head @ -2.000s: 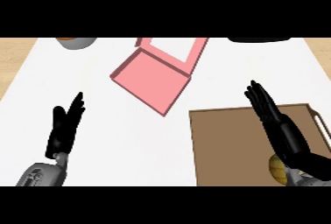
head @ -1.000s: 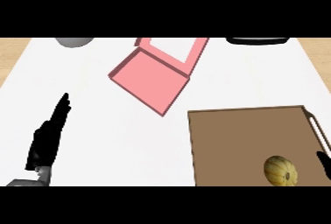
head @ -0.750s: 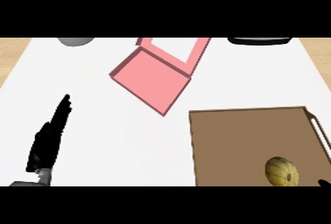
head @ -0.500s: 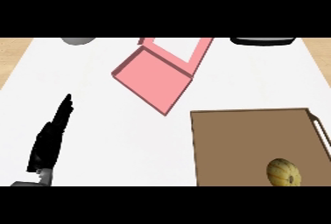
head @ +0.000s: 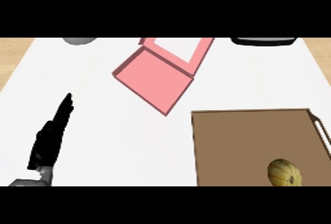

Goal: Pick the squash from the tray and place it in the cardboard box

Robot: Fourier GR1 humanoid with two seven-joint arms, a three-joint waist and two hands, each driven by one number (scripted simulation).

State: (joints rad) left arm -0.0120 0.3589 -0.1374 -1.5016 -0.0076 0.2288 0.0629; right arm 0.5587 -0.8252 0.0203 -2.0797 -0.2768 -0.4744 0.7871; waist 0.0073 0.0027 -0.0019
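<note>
**Squash not picked yet, and the right hand is out of view**

The squash [head: 286, 172] sits in the tray [head: 245, 131] by the near right corner of the tabletop [head: 97, 96], right down at the tray's near end. The box [head: 158, 76] (pink here, flap open) is out toward the middle of the far edge, well apart from the tray. The left hand [head: 51, 140] rests near the left edge with straight fingers pressed together, holding nothing. The right hand doesn't show at all, so I can't say anything about it.

What could go wrong, as I see it:
- The squash is round and ribbed, so a grab from one side could roll it along the tray instead of lifting it.
- It's very close to the near edge of the view, so the reach has to come in almost blind.
- The box lies at an angle, so a drop near its wall could land the squash on the rim or outside.

Versus two seconds ago: back then the right hand stretched flat over the tray and hid the squash. Now it's gone and the squash is uncovered. The left hand has turned more edge-on.
</note>
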